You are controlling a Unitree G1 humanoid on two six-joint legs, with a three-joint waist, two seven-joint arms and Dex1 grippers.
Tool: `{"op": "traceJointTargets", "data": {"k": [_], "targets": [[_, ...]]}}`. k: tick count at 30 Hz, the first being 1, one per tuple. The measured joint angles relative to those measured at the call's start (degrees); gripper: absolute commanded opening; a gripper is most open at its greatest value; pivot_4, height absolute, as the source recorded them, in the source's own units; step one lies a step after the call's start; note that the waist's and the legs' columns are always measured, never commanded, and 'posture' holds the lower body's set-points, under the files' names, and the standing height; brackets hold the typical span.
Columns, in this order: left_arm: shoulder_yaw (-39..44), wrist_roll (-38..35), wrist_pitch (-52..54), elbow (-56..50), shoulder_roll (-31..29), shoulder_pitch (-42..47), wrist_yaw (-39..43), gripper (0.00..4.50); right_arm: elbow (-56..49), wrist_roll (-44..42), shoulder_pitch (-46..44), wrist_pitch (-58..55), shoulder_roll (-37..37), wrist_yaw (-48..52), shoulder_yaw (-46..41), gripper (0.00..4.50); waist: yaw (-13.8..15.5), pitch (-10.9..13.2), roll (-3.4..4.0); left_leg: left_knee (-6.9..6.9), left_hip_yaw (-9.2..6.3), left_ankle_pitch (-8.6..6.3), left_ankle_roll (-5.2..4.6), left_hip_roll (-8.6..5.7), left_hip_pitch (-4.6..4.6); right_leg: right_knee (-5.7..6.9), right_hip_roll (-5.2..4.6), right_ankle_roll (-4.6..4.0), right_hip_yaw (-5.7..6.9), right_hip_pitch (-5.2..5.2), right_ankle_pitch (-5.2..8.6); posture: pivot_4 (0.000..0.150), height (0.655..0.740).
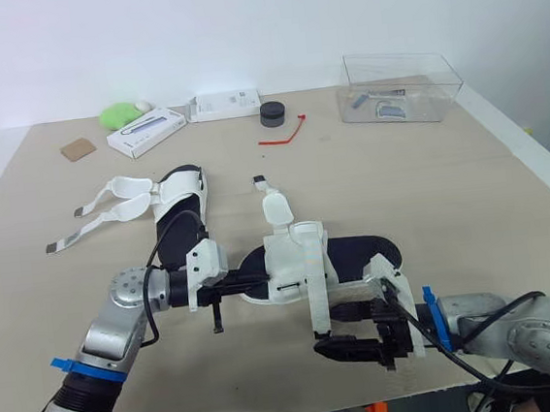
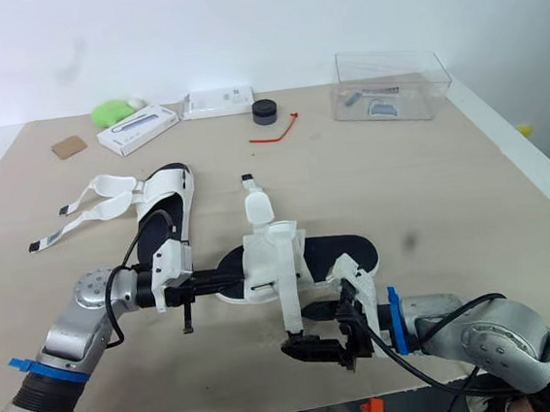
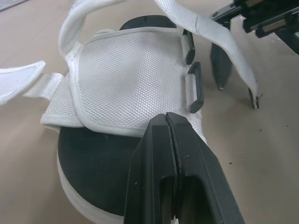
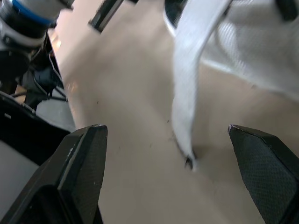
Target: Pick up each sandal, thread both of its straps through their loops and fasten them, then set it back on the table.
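Right wrist view: strap [image 4: 188, 93] hangs lengthwise between the wide-spread right fingers [image 4: 77, 172], the nearer arm; left fingers [image 3: 152, 163], pressed together, sit over the sandal [image 3: 126, 79] sole.

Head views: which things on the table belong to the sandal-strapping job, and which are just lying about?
Job: near sandal, far sandal, left end effector, right end effector.

Lying about: green lump, white box, white packet, black puck, red tie, clear bin, brown card.

Left hand [image 3: 167, 117] closed, right hand [image 4: 166, 130] wide open.
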State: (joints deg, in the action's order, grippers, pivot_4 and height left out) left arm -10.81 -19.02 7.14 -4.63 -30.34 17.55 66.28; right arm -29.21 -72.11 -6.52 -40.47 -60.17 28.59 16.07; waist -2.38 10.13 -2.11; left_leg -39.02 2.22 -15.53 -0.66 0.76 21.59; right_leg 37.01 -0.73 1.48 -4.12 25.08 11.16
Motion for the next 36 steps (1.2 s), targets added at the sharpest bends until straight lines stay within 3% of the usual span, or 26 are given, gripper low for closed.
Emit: {"op": "traceJointTargets", "data": {"k": [2,8,18,26,32,36], "targets": [[0.0,0.0,0.0,-0.5,0.0,-0.4,0.0,0.0,0.1,-1.1,0.0,-2.1,1.5,-0.6,-2.0,3.17,0.0,0.0,-0.01,0.0,-0.01,0.0,0.0,0.0,0.01,-0.01,0.01,0.0,0.0,0.0,0.0,0.15,0.74],[-0.1,0.0,0.1,-0.5,0.0,-0.4,0.1,0.0,0.6,-6.4,-0.8,-9.3,5.8,-4.0,-5.6,0.16,0.0,0.0,-0.02,0.0,-0.03,0.0,0.0,0.01,0.03,-0.01,0.04,0.0,0.0,0.0,0.0,0.15,0.74],[-0.5,0.1,0.1,-0.8,-0.1,-0.8,0.4,0.0,3.3,-11.7,-1.7,-18.7,8.8,-7.3,-8.3,0.06,-0.1,0.0,-0.03,0.0,-0.03,0.0,0.0,0.01,0.04,-0.02,0.05,0.0,0.0,0.01,-0.01,0.15,0.74],[-1.3,0.6,-0.5,-0.8,0.0,-1.2,0.6,0.0,19.4,-27.8,-26.3,-26.4,9.3,-17.7,-11.2,0.06,-0.3,0.0,-0.08,-0.23,0.0,0.02,-0.07,0.1,0.15,-0.05,0.2,0.01,-0.08,0.03,-0.2,0.15,0.74],[-2.2,1.1,-1.3,-0.3,0.4,-0.5,1.3,0.0,31.4,-27.0,-37.2,-32.9,13.5,-18.6,-9.3,0.06,-0.3,0.0,-0.06,-0.35,-0.02,-0.11,-0.27,0.14,0.68,-0.21,0.17,0.03,-0.02,0.3,-0.23,0.15,0.74],[-2.5,1.2,-2.3,0.2,0.5,-0.3,1.7,0.0,35.1,-21.8,-39.1,-36.3,14.9,-17.1,-9.1,0.06,-0.2,0.0,-0.06,-0.36,-0.06,-0.19,-0.41,0.15,0.79,-0.36,0.11,0.04,0.05,0.3,-0.24,0.15,0.74]]}}
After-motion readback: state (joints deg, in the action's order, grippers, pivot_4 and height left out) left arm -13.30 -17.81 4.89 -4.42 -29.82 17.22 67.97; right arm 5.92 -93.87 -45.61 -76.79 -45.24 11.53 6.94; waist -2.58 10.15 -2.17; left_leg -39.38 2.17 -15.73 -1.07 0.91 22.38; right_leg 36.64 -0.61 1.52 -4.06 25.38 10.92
